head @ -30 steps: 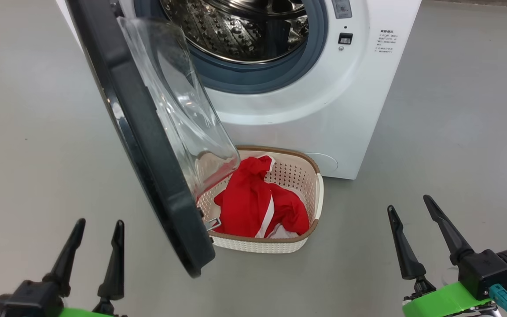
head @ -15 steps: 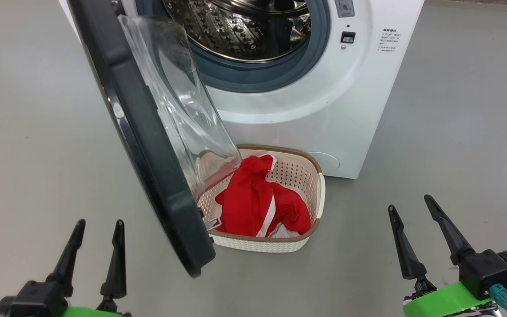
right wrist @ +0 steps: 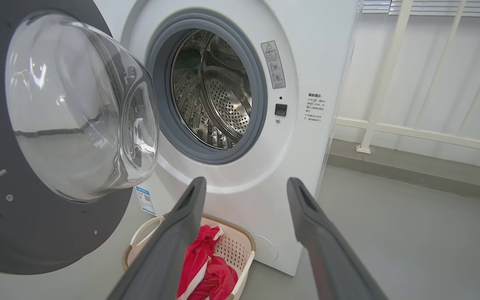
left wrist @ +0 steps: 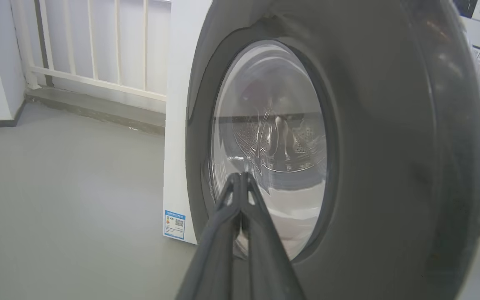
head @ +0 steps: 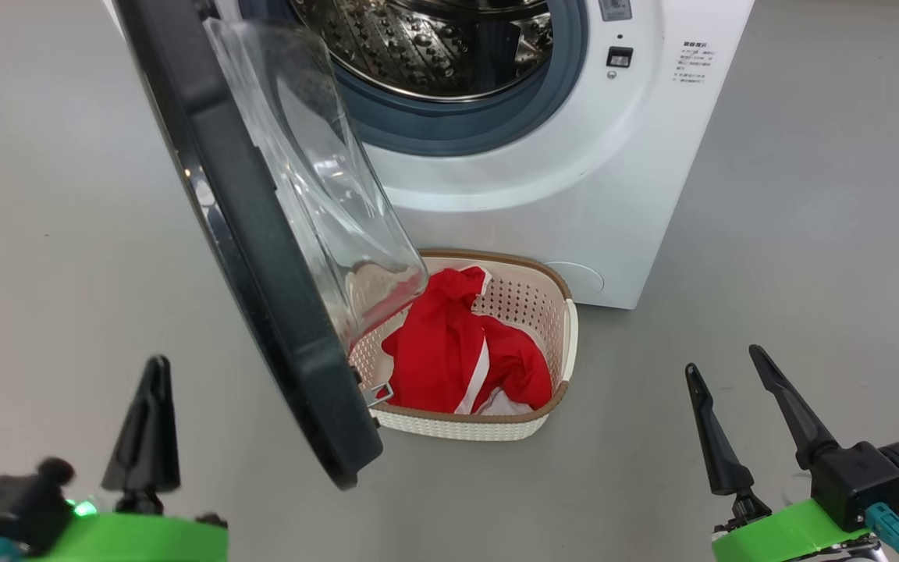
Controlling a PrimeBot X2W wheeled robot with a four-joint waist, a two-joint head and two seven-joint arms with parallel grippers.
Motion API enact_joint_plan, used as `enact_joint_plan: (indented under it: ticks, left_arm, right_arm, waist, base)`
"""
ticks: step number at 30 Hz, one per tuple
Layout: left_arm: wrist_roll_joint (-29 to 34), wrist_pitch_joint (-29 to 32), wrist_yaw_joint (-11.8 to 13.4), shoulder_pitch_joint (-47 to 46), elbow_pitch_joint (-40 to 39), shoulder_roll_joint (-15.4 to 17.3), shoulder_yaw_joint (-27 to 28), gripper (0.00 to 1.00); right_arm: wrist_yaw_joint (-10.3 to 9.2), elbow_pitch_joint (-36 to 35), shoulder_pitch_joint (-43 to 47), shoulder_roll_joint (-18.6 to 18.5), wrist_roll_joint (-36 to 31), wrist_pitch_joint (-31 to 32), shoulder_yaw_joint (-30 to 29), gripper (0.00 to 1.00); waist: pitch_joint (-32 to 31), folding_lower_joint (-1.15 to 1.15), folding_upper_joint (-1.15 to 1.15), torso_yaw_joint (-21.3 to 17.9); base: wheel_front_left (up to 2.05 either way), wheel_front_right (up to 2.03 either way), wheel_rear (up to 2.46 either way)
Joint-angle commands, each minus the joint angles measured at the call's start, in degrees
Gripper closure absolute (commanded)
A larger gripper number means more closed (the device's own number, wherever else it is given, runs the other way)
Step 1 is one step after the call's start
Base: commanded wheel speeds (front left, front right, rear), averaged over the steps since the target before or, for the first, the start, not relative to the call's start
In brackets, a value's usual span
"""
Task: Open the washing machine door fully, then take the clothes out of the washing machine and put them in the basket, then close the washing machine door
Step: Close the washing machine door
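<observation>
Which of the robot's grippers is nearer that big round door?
Left. The left gripper is close to the door, facing its outer side; the right gripper is farther off, to the right of the basket.

Warning-triangle sticker and blue, seemingly QR-coded label on washing machine; print illegible.

Swung wide open on white washing machine: washing machine door, glossy black rim, clear glass bowl bulging over basket's left end. Just before machine's front, on floor: cream perforated basket, brown rim. Bunched inside: red clothes, white stripes.
</observation>
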Motion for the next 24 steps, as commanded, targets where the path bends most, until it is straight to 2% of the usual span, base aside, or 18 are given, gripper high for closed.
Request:
enact_joint_plan:
  ticks: [1, 6, 9, 10, 11, 14, 17, 21, 24]
  left_arm:
    - [-2.7, 0.2, -0.6, -3.1, -2.1, -0.1, 3.1, 1.00]
    - [-20.1, 4.1, -2.1, -7.1, -4.4, -5.8, 9.2, 1.00]
    - [-32.8, 8.7, -1.0, -10.1, -6.1, -7.5, 12.4, 1.00]
    - [-32.8, 8.7, -1.0, -10.1, -6.1, -7.5, 12.4, 1.00]
    - [-36.2, 10.3, -0.3, -10.9, -6.6, -7.8, 13.2, 1.00]
    - [-46.6, 15.9, 2.7, -13.1, -8.2, -8.2, 15.3, 1.00]
    - [-54.0, 21.9, 6.3, -14.6, -10.2, -8.2, 16.5, 1.00]
    - [-60.3, 27.6, 11.9, -15.9, -12.5, -7.5, 18.1, 1.00]
    - [-63.0, 30.8, 15.0, -15.9, -14.3, -6.8, 18.4, 1.00]
  right_arm:
    - [0.26, -1.3, -2.5, -0.6, 0.1, -0.6, 1.4, 0.00]
    - [0.26, -1.2, -2.7, -0.6, 0.1, -0.6, 1.7, 0.00]
    - [0.26, -1.2, -2.8, -0.6, 0.4, -0.6, 1.7, 0.00]
    - [0.26, -1.2, -2.8, -0.6, 0.4, -0.6, 1.7, 0.00]
    - [0.26, -1.1, -2.9, -0.6, 0.7, -0.6, 1.7, 0.00]
    - [0.26, -1.0, -3.0, -0.6, 1.3, -0.6, 1.9, 0.00]
    - [0.26, -0.8, -2.9, -0.6, 2.4, -0.6, 2.0, 0.00]
    - [0.26, -0.4, -2.9, -0.6, 2.7, -0.6, 2.4, 0.00]
    - [0.26, -0.3, -3.1, -0.6, 2.9, -0.7, 2.6, 0.00]
  waist:
    - [0.1, 0.00, 0.00, -0.1]
    - [0.4, 0.00, 0.00, -0.4]
    - [0.6, 0.00, 0.00, -0.7]
    - [0.6, 0.00, 0.00, -0.7]
    - [0.7, 0.00, 0.00, -0.8]
    - [0.9, 0.00, 0.00, -1.2]
    - [1.2, 0.00, 0.00, -1.6]
    - [1.4, 0.00, 0.00, -2.1]
    - [1.7, 0.00, 0.00, -2.5]
  base:
    - [0.00, 0.00, 0.00]
    - [0.00, 0.00, 0.00]
    - [0.00, 0.00, 0.00]
    - [0.00, 0.00, 0.00]
    - [0.00, 0.00, 0.00]
    - [0.00, 0.00, 0.00]
    - [0.00, 0.00, 0.00]
    - [0.00, 0.00, 0.00]
    - [0.00, 0.00, 0.00]
